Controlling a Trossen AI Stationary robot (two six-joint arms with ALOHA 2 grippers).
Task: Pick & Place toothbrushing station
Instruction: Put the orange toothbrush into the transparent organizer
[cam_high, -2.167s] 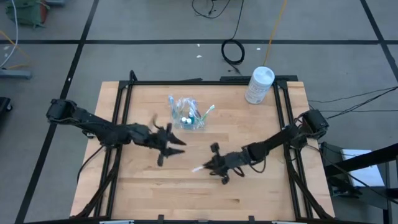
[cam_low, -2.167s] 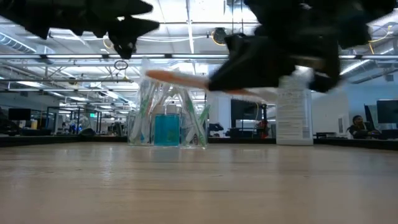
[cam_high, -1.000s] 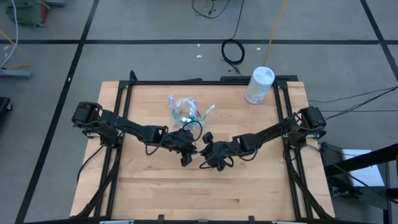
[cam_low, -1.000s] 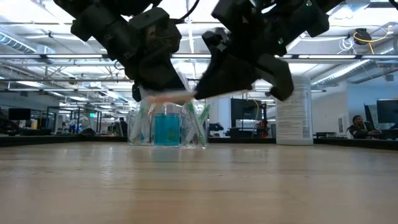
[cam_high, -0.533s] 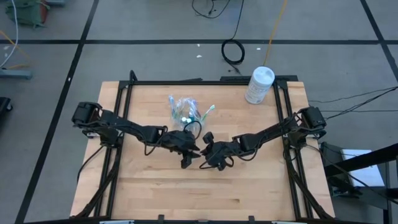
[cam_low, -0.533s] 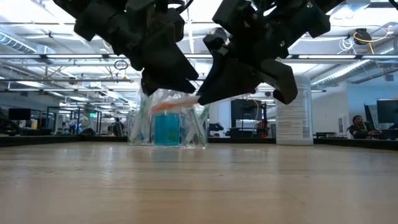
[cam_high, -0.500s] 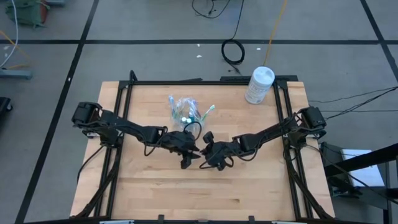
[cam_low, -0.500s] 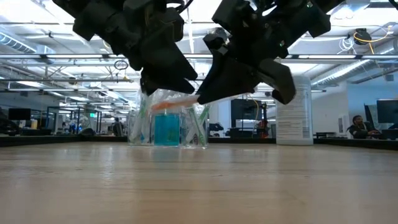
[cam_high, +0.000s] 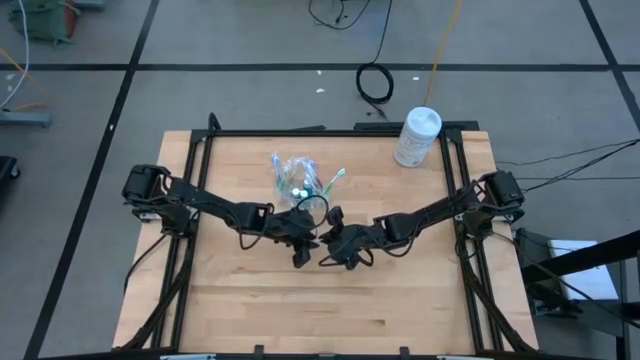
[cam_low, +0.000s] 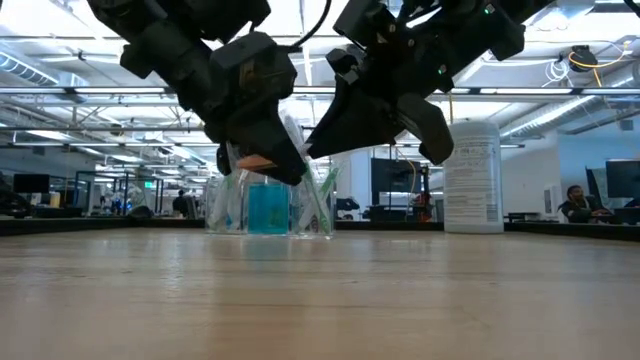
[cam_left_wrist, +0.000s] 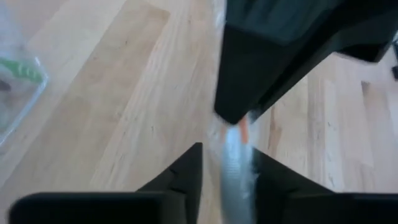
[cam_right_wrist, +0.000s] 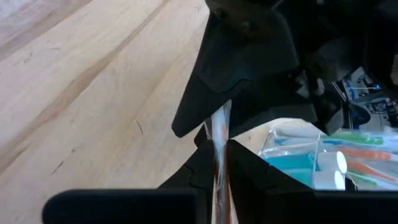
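Just in front of the clear cup (cam_high: 299, 182), above the counter (cam_high: 240, 300): orange toothbrush (cam_right_wrist: 219, 144) between both grippers. Right gripper (cam_right_wrist: 217, 163) pinching one end; left gripper (cam_left_wrist: 227, 163) spread around the other end.

I have both arms reaching in over the middle of the table, their tips meeting nose to nose and raised off the surface. My left gripper (cam_high: 303, 243) comes in from the left side, its arm stretched low and long, and its two fingers (cam_left_wrist: 180, 180) sit either side of a slim orange-and-clear stick without my being able to tell if they press it. My right gripper (cam_high: 333, 247) comes from the right, jaws closed tight on that same stick.
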